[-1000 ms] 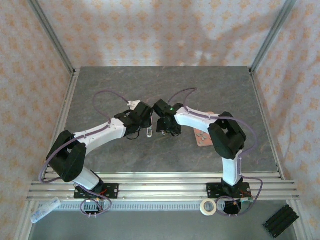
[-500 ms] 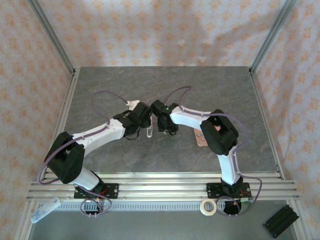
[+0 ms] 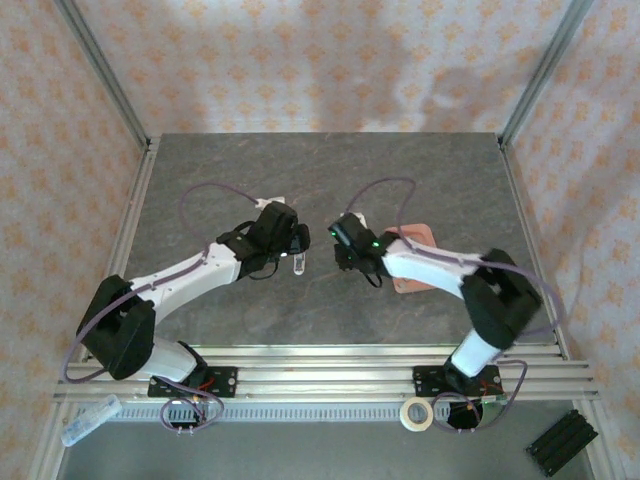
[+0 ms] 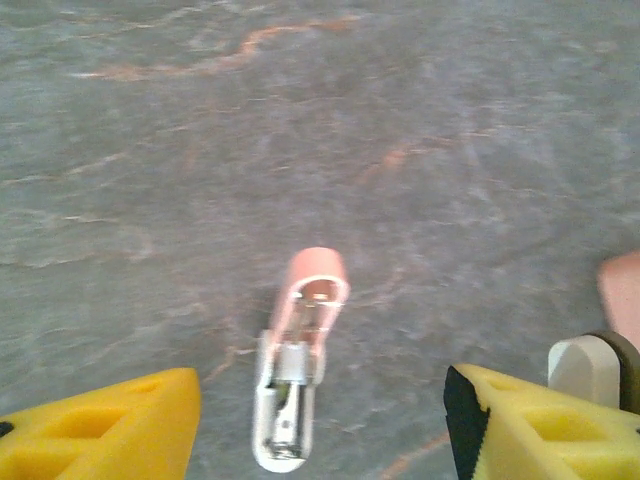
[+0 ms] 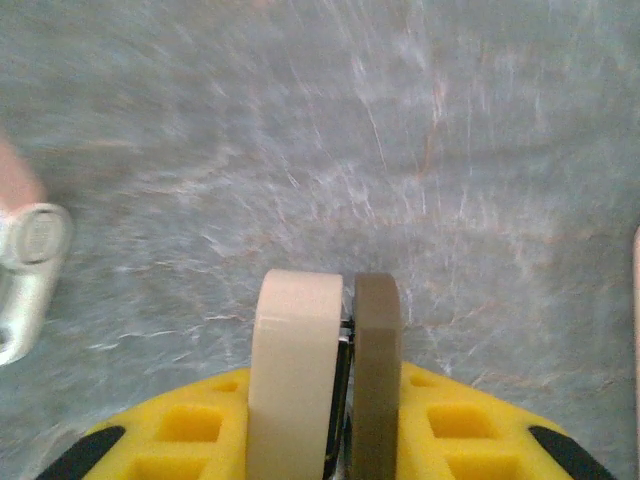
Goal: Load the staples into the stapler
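The stapler [image 4: 298,372], pink and white, lies opened on the grey table with its metal channel showing. It appears too as a small pale bar [image 3: 298,263] in the top view. My left gripper [image 4: 320,415] is open, and its yellow fingers stand wide on either side of the stapler's near end. My right gripper [image 5: 347,300] is a short way right of the stapler [image 5: 25,265] and is shut. Its cream and grey pads have a thin dark strip between them. From above, the right gripper [image 3: 343,258] faces the left gripper [image 3: 292,243].
A pink block [image 3: 412,262] lies on the table just right of the right wrist. On the near frame, outside the table, sit a tape roll [image 3: 415,413], a black part [image 3: 560,441] and a clear plastic piece [image 3: 86,420]. Patterned walls close in the back and sides.
The right arm has drawn back to the right, away from the stapler, and its jaws have closed. The left gripper has shifted slightly and stays open.
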Action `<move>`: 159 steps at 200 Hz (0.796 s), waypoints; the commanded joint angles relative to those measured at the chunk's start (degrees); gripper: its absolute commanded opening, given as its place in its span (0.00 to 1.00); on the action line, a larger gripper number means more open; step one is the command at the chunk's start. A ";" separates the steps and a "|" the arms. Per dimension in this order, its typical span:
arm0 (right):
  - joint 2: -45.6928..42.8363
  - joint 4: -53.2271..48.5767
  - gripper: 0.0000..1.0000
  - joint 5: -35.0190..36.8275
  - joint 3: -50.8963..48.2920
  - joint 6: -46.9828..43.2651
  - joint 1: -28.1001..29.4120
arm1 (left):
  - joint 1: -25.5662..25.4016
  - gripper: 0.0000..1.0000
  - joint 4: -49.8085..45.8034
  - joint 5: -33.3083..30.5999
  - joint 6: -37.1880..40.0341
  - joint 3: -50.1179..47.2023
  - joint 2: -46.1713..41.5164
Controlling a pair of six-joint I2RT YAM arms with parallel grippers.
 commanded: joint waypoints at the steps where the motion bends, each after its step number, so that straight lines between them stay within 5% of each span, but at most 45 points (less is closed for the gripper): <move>1: -8.37 14.93 0.29 0.36 -7.73 -13.37 -0.25 | 0.44 0.67 7.26 9.88 3.25 -0.70 -1.82; 34: -20.14 29.81 0.25 -6.83 -20.21 -28.41 -0.50 | 0.44 0.66 14.79 18.51 4.57 -1.26 -2.25; 82: -24.72 32.06 0.24 -9.15 -22.59 -36.34 -0.70 | -0.10 0.64 36.13 31.79 1.77 -6.33 -0.51; 159: -24.41 37.80 0.23 -13.14 -23.84 -35.55 -0.70 | -1.25 0.60 33.55 32.26 3.69 -5.59 0.96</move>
